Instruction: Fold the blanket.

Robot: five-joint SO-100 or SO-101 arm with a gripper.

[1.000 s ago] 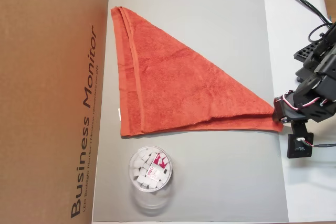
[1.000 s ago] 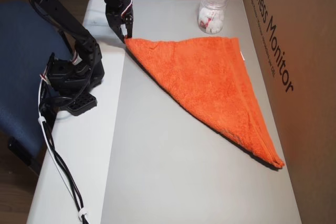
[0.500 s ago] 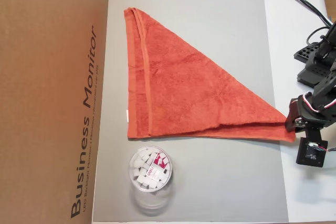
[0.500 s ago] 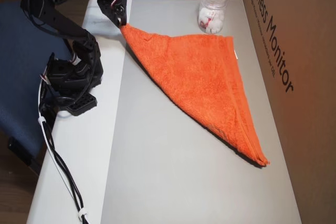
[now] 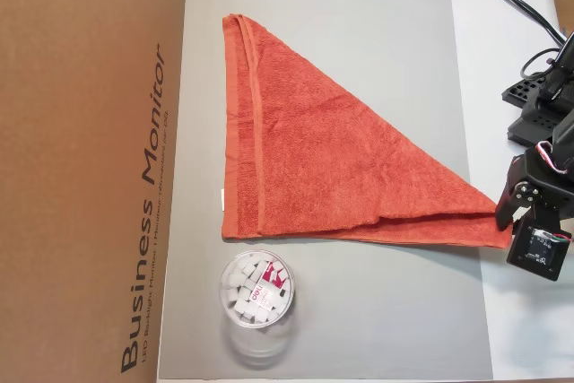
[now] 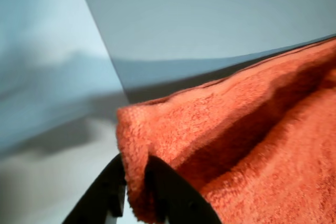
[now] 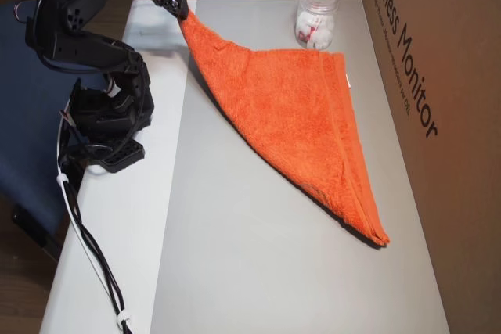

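A: Tool [image 6: 135, 178] is clamped on one pointed corner of the blanket [image 5: 332, 168], both layers pinched between the black fingers [image 6: 170, 195] in the wrist view. Rest of the cloth fans out from the tool across the grey mat [image 5: 359, 24] on the desk [image 7: 117, 232], already a triangle.

B: Handling?

A: Looks like soft, floppy terry, light, prob. no stiffness at all, so it'll drape and drag rather than hold shape. Not slippery, I'd say; the pile should grip the fingers OK. Corners or the hemmed band seem the best spots to pinch, thin enough to fit.

B: Any text?

A: Cardboard box [image 5: 90, 168] on the far side of the blanket from the tool reads "Business Monitor". Smaller line under it, too small to read. Clear tub [image 5: 256, 290] nearby holds white bits w/ a red label, unreadable.
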